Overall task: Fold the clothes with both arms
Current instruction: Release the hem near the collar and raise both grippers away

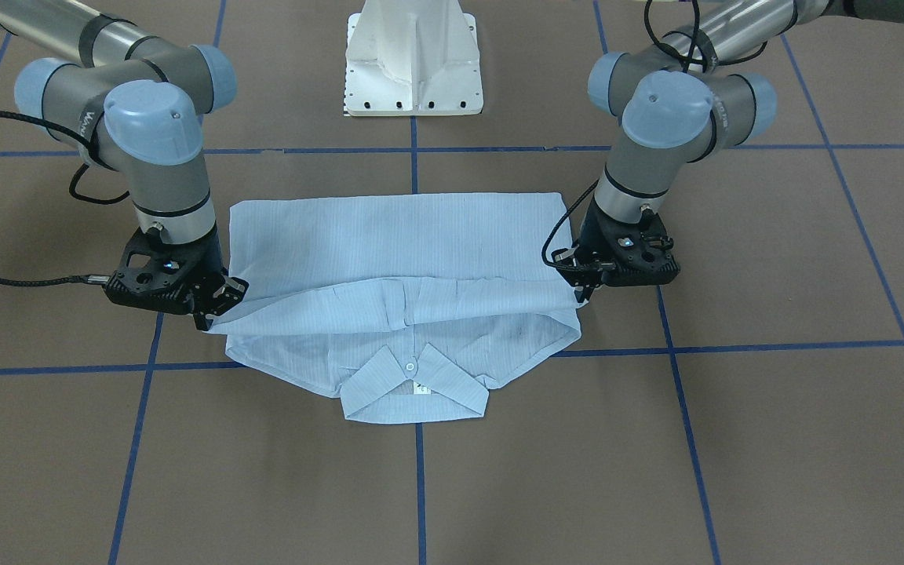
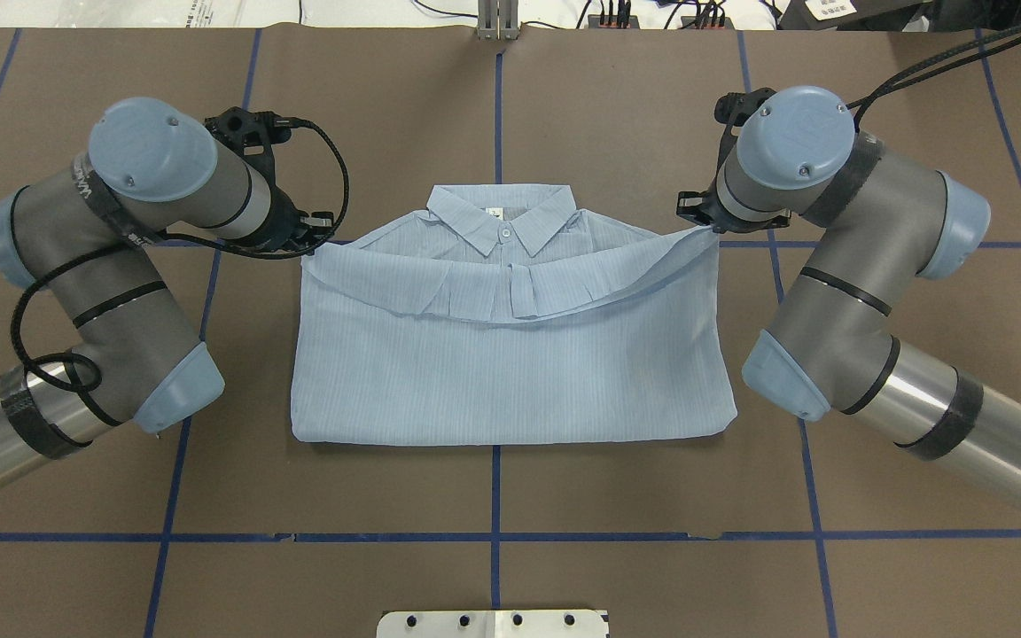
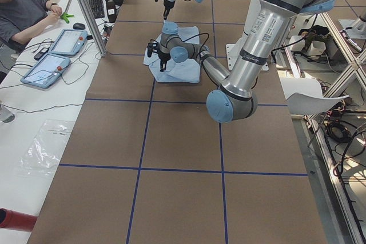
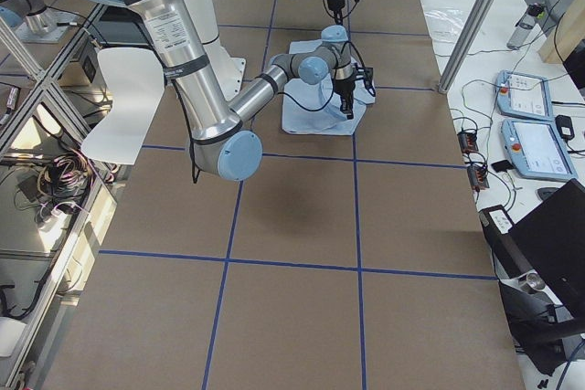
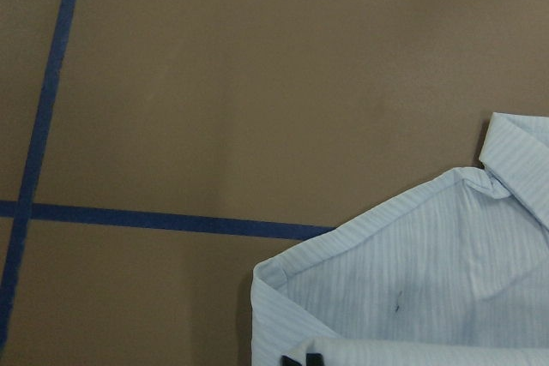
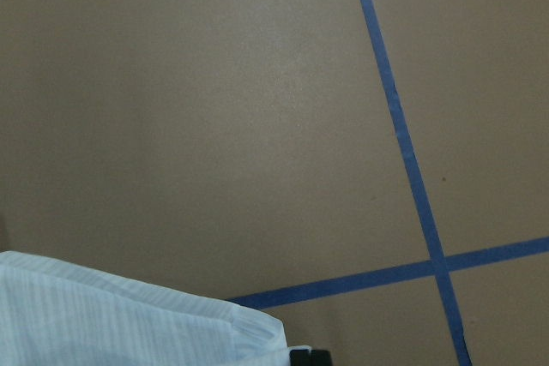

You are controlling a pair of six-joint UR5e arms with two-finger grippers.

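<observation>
1. The shirt (image 2: 510, 390) lies mid-table (image 2: 510, 496), its collar (image 2: 503, 217) toward the far edge.
2. The left gripper (image 2: 308, 245) and right gripper (image 2: 705, 227) each pinch a corner of the hem (image 2: 475, 306), which sags between them.
3. The cloth looks thin, light and limp, so it will likely droop and slip. Hold the corners and keep it taut.

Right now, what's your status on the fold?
Left gripper, right gripper shut on shirt corners. Carried edge lifted, short of collar. Nothing in the way.
</observation>
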